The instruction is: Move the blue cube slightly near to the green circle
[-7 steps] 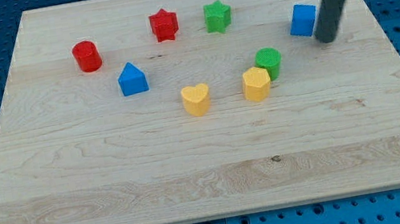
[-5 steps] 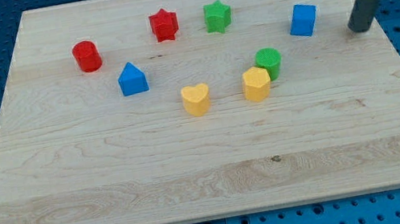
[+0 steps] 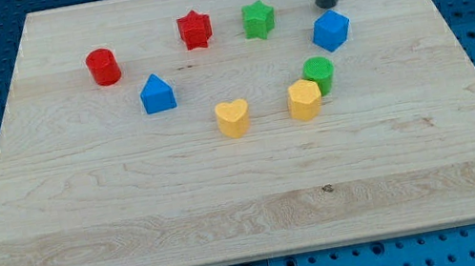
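The blue cube (image 3: 331, 30) sits on the wooden board at the upper right, just above and slightly right of the green circle (image 3: 319, 74), with a small gap between them. My tip (image 3: 327, 4) is right behind the blue cube, at its top edge, touching or nearly touching it. The rod rises out of the view's top.
A yellow hexagon block (image 3: 304, 99) touches the green circle's lower left. A yellow heart (image 3: 233, 117), a blue house-shaped block (image 3: 157, 94), a red cylinder (image 3: 103, 67), a red star (image 3: 194, 29) and a green star (image 3: 258, 19) stand around the board (image 3: 230, 202).
My tip swung from the blue cube's right side, out toward the board's right edge, then to behind the cube. The blue cube has moved left, closer to the green circle, and turned.
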Controlling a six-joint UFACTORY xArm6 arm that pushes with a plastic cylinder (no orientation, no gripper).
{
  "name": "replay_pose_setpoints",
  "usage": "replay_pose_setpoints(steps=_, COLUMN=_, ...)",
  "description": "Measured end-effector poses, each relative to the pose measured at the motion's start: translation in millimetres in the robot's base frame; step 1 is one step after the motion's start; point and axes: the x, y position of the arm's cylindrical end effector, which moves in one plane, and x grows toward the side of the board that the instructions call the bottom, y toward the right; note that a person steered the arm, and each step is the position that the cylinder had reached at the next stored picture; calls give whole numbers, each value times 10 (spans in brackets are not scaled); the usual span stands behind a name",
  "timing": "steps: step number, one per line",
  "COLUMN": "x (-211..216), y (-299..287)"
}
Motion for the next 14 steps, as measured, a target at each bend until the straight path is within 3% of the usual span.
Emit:
replay_pose_setpoints(steps=3, x=574, y=103)
replay_pose_setpoints(steps=6, x=693, y=455)
replay_pose_setpoints(steps=8, x=905, y=278)
replay_pose_setpoints(steps=10, x=575, y=75)
replay_pose_setpoints(steps=14, x=1257, y=-431)
